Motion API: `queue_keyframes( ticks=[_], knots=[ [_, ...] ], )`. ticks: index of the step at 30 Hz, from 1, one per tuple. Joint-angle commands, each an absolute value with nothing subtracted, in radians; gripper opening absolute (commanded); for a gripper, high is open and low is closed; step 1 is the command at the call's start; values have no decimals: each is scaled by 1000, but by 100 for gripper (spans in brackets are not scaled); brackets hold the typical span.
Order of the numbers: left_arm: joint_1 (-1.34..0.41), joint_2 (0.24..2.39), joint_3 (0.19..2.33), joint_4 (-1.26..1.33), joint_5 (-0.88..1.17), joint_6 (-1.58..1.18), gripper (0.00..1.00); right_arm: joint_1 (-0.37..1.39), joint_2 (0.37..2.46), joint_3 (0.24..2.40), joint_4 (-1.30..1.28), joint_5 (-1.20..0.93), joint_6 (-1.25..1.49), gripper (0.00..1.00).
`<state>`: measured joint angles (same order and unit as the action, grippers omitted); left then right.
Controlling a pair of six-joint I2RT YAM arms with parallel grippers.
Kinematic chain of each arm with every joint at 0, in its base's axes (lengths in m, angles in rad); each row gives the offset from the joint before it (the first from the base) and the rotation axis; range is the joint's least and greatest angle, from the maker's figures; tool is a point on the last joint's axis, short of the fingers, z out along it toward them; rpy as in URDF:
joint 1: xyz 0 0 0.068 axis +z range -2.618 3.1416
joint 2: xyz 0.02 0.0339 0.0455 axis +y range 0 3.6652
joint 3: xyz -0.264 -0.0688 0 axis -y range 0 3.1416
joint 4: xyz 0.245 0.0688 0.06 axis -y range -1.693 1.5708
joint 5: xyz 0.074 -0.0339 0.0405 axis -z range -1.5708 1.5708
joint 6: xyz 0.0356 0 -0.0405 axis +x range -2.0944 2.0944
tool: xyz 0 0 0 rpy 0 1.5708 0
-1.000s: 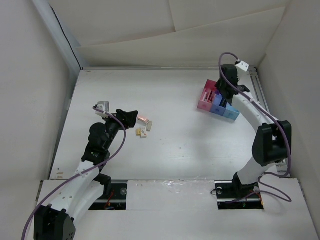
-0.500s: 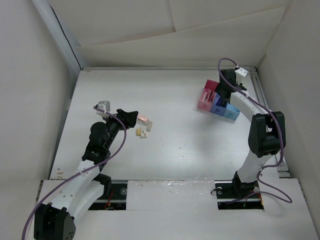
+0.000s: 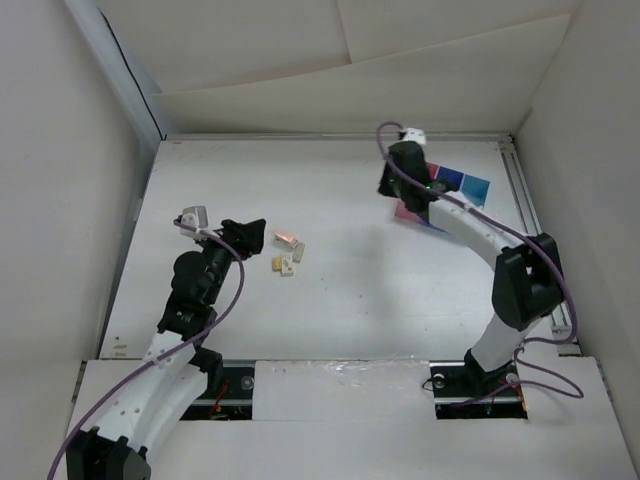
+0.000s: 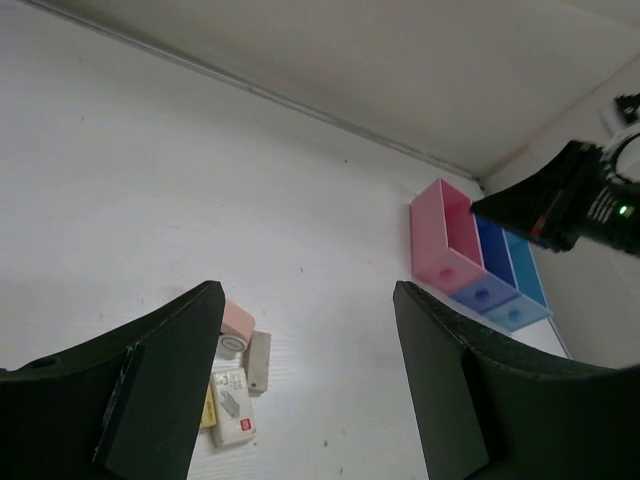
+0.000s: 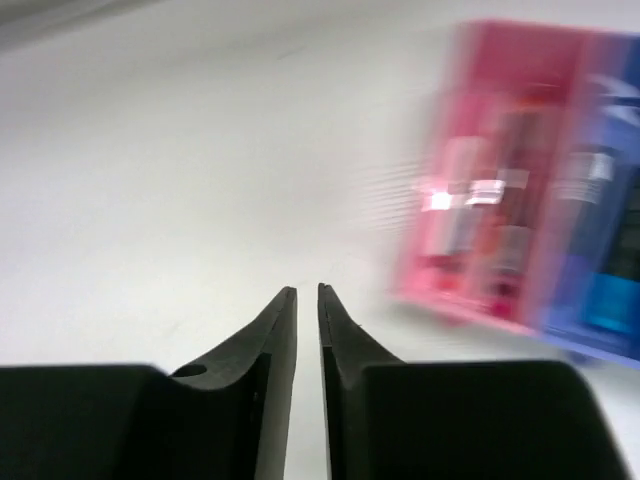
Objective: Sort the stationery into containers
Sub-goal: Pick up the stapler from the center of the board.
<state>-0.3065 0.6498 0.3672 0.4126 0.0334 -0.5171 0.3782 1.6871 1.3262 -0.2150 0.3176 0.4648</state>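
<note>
Far left of the pink-and-blue plastic tray (image 4: 437, 240), my wide-apart left gripper (image 4: 307, 295) hovers near small cream blocks (image 4: 258, 362); right gripper (image 5: 308, 290) is pinched together.

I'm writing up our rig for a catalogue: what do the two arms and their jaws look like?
Both the left arm and right arm have white links, black joints and a looping purple cable. Each wrist carries a small pale camera block. The jaws are matte black, tapering wedges.
</note>
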Motion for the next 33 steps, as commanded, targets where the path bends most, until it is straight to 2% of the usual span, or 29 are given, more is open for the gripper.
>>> queue_keyframes(
  ticks=[1, 2, 3, 6, 7, 9, 10, 13, 19, 23, 27, 28, 29, 31, 33],
  knots=[
    [-308, 554, 374, 391, -122, -545, 65, 568, 1756, 1379, -156, 54, 324, 15],
    [-308, 501, 374, 379, -150, -558, 65, 606, 1784, 1393, -147, 42, 304, 15],
    [-308, 476, 364, 356, -176, -558, 65, 636, 1843, 1429, -147, 31, 276, 20],
    [-308, 387, 342, 327, -253, -588, 66, 728, 1928, 1508, -147, -9, 255, 48],
    [-308, 370, 342, 318, -267, -600, 66, 742, 1977, 1529, -147, -18, 239, 63],
    [-308, 329, 331, 304, -291, -609, 66, 761, 2025, 1601, -170, -67, 227, 73],
    [-308, 319, 331, 293, -291, -609, 66, 761, 2070, 1624, -187, -92, 218, 82],
    [-308, 305, 331, 293, -311, -609, 66, 770, 2141, 1734, -236, -135, 198, 90],
    [-308, 314, 331, 284, -311, -618, 66, 801, 2258, 1839, -308, -130, 176, 90],
    [-308, 314, 331, 284, -311, -618, 66, 801, 2299, 1858, -308, -104, 176, 77],
    [-308, 314, 331, 284, -311, -618, 66, 801, 2319, 1876, -319, -104, 176, 51],
    [-308, 314, 331, 284, -311, -618, 66, 801, 2319, 1876, -319, -104, 186, 29],
    [-308, 314, 331, 284, -311, -618, 66, 801, 2319, 1876, -310, -104, 186, 22],
    [-308, 314, 331, 284, -302, -618, 66, 801, 2297, 1853, -292, -95, 208, 7],
    [-308, 324, 331, 296, -287, -618, 66, 801, 2266, 1832, -241, -59, 221, 4]
  ],
)
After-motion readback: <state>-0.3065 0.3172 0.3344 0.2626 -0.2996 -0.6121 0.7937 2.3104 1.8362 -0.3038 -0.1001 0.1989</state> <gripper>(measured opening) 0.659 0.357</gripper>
